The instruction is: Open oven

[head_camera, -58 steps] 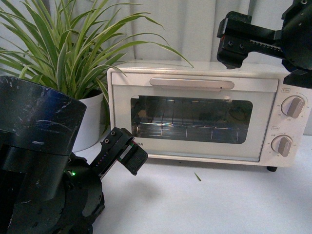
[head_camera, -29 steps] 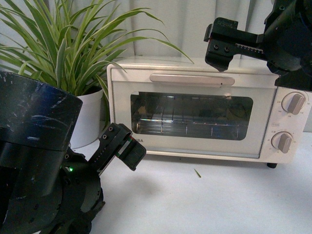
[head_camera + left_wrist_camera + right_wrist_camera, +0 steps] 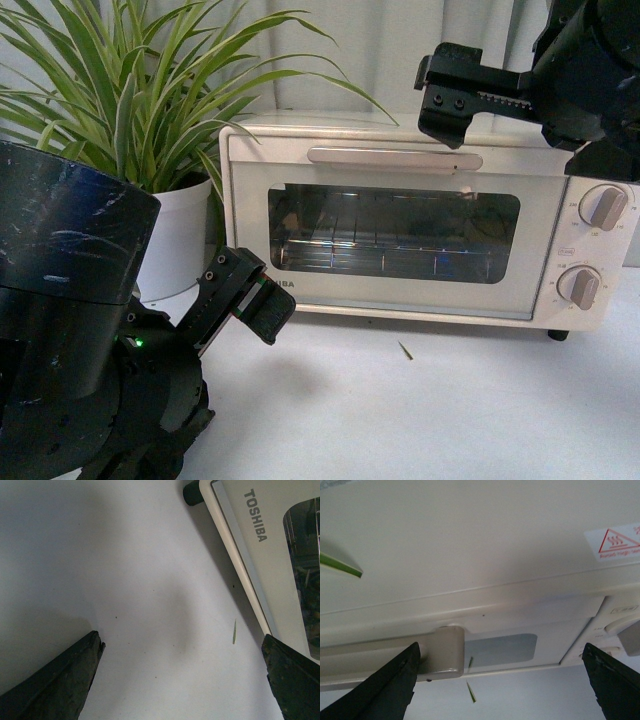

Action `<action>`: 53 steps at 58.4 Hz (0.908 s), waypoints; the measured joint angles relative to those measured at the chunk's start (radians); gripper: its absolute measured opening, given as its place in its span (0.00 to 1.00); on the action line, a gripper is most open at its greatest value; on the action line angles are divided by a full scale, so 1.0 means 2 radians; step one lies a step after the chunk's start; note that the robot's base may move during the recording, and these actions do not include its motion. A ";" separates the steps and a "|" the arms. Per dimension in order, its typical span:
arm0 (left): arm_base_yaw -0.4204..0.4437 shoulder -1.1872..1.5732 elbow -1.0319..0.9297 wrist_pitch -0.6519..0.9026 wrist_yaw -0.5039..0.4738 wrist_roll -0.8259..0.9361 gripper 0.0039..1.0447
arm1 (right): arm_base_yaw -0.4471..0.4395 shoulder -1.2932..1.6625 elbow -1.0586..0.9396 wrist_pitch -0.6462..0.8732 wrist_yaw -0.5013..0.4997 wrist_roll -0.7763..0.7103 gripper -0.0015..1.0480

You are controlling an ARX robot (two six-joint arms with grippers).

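1. Hanging up high, the right gripper point(image 3: 443, 100) sits over the top front edge of the oven point(image 3: 400, 300). It holds nothing.
2. In the right wrist view, its two black fingers point(image 3: 385, 690) are wide apart. The end of the long pale handle point(image 3: 395, 157) shows just under the gripper, close to one finger. It is not clear if the gripper touches the handle.
3. The oven stands on the white desk point(image 3: 450, 420), right below the right gripper and just past the left gripper point(image 3: 262, 310). Its door is shut. A wire rack point(image 3: 390, 262) can be seen through the glass.
4. The left gripper is down low, near the desk and close to the oven's bottom corner, by the printed word TOSHIBA point(image 3: 255, 515). It does not touch the oven.
5. The left gripper's fingers point(image 3: 55, 680) are also wide apart. Only bare desk lies between them.
6. Two round knobs point(image 3: 606, 207) are on the oven's front, one over the other. They are under the right arm, on the far side of the oven from the left gripper.
7. A tiny green leaf bit point(image 3: 405, 350) lies on the desk in front of the oven. It is a little way past the left gripper.
8. A leafy plant point(image 3: 130, 100) in a white pot point(image 3: 185, 250) stands behind the left gripper, just beside the oven.
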 joint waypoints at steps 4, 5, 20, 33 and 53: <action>0.000 0.000 0.000 0.000 0.000 0.000 0.94 | 0.000 0.003 0.006 -0.010 -0.002 0.010 0.91; 0.000 0.000 0.000 0.000 0.000 0.000 0.94 | -0.001 0.003 0.006 -0.011 -0.002 0.010 0.91; 0.002 0.000 -0.002 0.001 0.002 0.000 0.94 | -0.001 0.006 0.010 -0.022 0.000 0.013 0.91; 0.002 0.000 -0.002 0.002 0.004 0.000 0.94 | 0.007 -0.006 -0.007 -0.030 0.000 0.006 0.91; 0.006 -0.002 -0.006 0.005 0.005 -0.004 0.94 | 0.024 -0.045 -0.087 0.024 -0.010 0.002 0.91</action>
